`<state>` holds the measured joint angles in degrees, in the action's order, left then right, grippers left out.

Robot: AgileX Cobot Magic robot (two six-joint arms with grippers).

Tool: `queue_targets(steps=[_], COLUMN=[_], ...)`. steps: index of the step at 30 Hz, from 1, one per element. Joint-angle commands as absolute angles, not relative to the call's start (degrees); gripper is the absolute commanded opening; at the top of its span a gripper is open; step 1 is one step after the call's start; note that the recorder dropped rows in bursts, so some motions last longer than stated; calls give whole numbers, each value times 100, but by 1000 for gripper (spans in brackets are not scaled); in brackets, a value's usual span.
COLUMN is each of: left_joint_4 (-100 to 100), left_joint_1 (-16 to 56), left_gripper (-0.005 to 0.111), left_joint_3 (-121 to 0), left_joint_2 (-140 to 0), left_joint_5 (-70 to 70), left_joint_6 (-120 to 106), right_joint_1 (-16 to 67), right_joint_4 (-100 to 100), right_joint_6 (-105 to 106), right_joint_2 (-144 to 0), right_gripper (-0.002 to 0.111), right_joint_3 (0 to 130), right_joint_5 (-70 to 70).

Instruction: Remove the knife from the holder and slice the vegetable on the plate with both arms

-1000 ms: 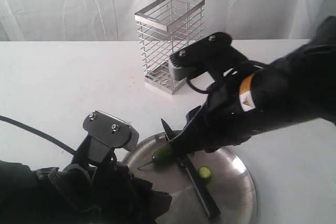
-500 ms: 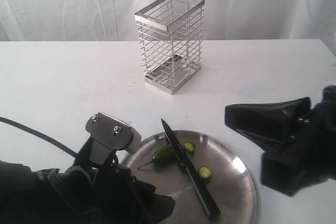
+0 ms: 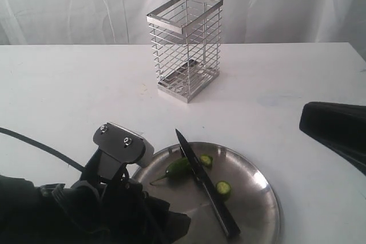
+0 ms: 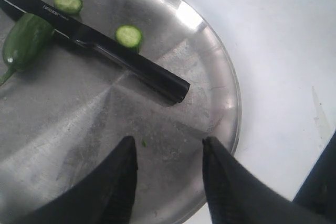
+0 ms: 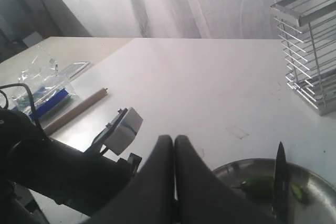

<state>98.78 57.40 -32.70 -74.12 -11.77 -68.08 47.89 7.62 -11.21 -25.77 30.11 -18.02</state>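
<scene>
The black knife (image 3: 207, 191) lies loose across the steel plate (image 3: 257, 184), its blade resting against the cut end of the green chili (image 3: 178, 167). Two cut slices (image 3: 206, 160) (image 3: 223, 188) lie beside the blade. My left gripper (image 4: 169, 141) hovers open over the plate's bare part, apart from the knife handle (image 4: 152, 77), with nothing between its fingers. My right gripper (image 5: 174, 138) is shut and empty, held back from the plate (image 5: 231, 171). Its arm (image 3: 337, 130) shows only at the right edge. The wire holder (image 3: 184, 44) stands empty at the back.
My left arm (image 3: 108, 198) fills the bottom left corner, by the plate's rim. In the right wrist view a wooden stick (image 5: 76, 109) and a plastic bag (image 5: 42, 85) lie on the same table beyond the left arm.
My right arm pulled away from the knife and chili to the right edge of the view. The knife stays lying on the plate, and a second slice now shows beside the chili.
</scene>
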Motion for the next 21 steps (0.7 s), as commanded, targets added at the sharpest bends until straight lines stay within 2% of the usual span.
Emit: queue_targets(steps=[1, 4, 7, 12, 14, 16, 21], left_joint_4=[9995, 9995, 9995, 9995, 9995, 9995, 9995], left_joint_1=[5729, 5729, 5729, 5729, 5729, 5729, 5729], left_gripper=[46, 46, 46, 46, 46, 46, 46], left_joint_3=[-3248, -3248, -3248, -3248, -3248, -3262, -3262], left_joint_2=[-7361, -7361, -7361, -7361, -7361, -7338, -7329], left_joint_5=[-1111, -1111, -1111, -1111, -1101, -1103, -1125], left_joint_6=[-6815, -6815, -6815, -6815, -6815, -6815, -6827], right_joint_1=[4796, 4693, 4224, 2482, 1980, 1713, 1653], right_joint_4=[684, 682, 813, 942, 959, 911, 952], right_joint_6=[-640, -501, -490, -409, -116, 0, 0], right_joint_2=[-2529, -2275, -1884, -208, 0, 0, 0], right_gripper=[0, 0, 0, 0, 0, 0, 0], right_joint_3=[2965, 2773, 2378, 951, 545, 305, 8], right_joint_5=[-1930, -1877, -1744, -1753, -1607, -1408, -1331])
